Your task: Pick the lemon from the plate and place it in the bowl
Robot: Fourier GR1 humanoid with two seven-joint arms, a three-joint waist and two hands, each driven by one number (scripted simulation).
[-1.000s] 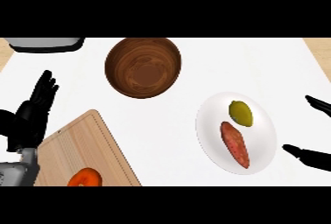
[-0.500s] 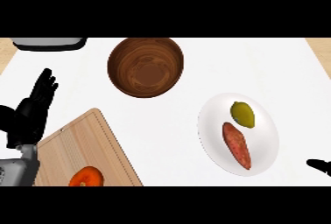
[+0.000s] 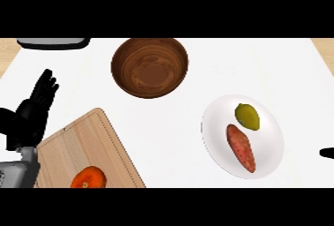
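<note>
So from the head view I've got the lemon (image 3: 247,116) sitting at the top end of the white plate (image 3: 217,145), just above a reddish sweet potato (image 3: 241,148), with the wooden bowl (image 3: 150,66) well apart up and to the left on the counter (image 3: 261,66). My left hand (image 3: 32,112) rests at the left edge with fingers straight and relaxed, holding nothing, just beside the cutting board (image 3: 81,148) that has a tomato (image 3: 89,178) near its bottom. Only a sliver of my right hand (image 3: 327,153) pokes in at the right edge, so I can't tell how its fingers are set.
</note>
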